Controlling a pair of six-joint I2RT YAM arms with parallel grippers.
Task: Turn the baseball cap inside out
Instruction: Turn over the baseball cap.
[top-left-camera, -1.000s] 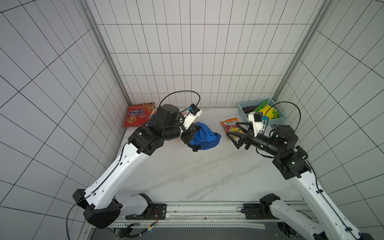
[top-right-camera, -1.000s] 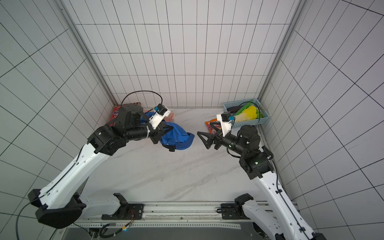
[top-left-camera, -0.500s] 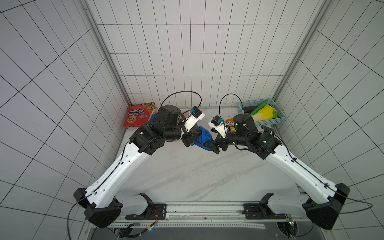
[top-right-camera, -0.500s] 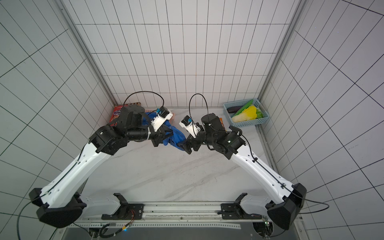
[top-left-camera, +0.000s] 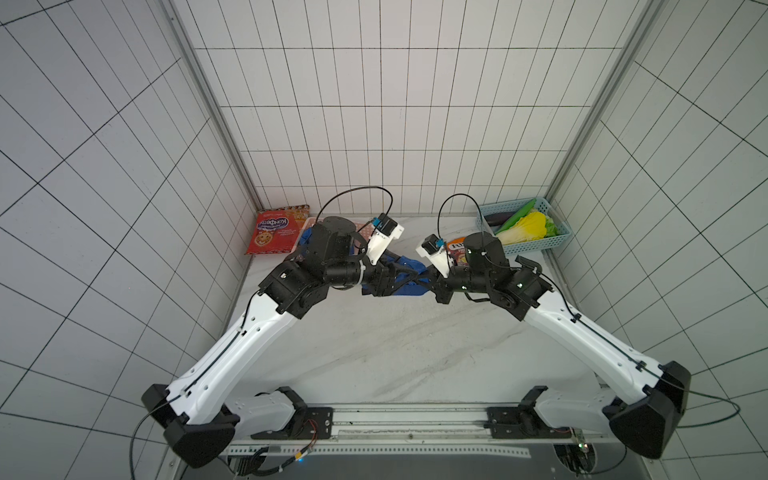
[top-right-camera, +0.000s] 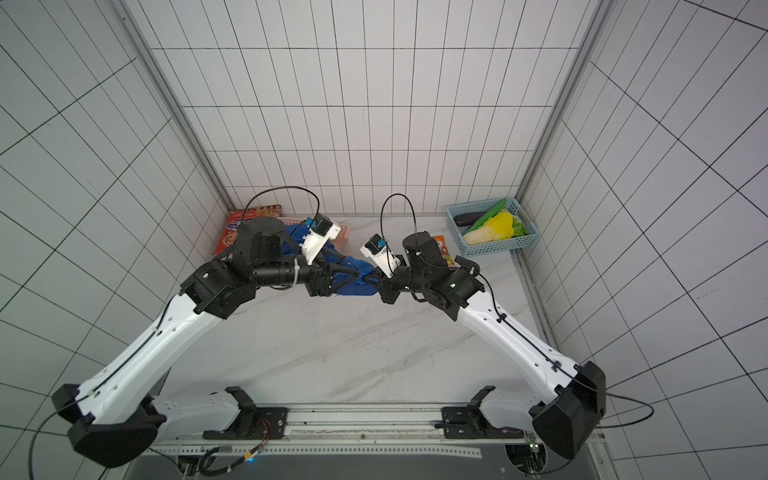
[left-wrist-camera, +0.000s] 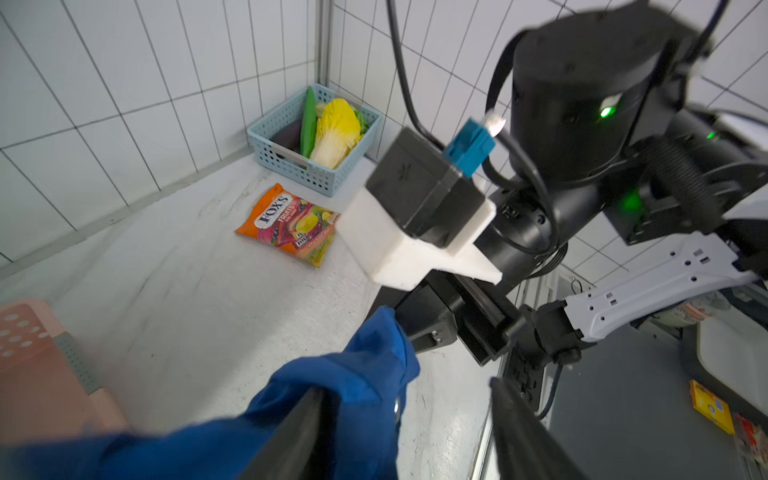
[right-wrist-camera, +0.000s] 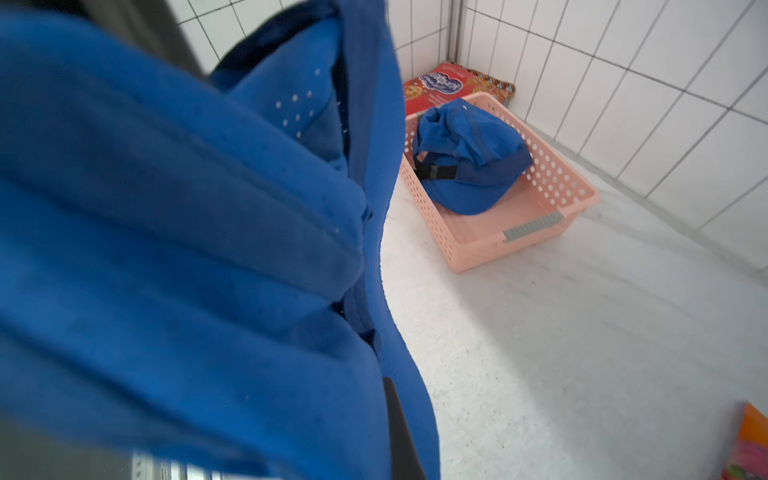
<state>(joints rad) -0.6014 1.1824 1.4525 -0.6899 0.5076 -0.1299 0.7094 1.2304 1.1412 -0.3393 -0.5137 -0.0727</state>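
Between the two arms, a blue baseball cap (left-wrist-camera: 357, 374) is held up. Its tip is clamped in the closed right gripper (left-wrist-camera: 405, 322), seemingly as an anchor. The left gripper (left-wrist-camera: 407, 390) is spread wide with fabric draped on one finger, probably to seek a hold on the crown. Beyond lie two packets, a Fox's candy bag (left-wrist-camera: 291, 224) and a red cookie packet (top-left-camera: 274, 232). Two baskets are counted: a pink basket (right-wrist-camera: 532, 232) holding a second cap (right-wrist-camera: 469, 158), and a blue basket (top-left-camera: 536, 245).
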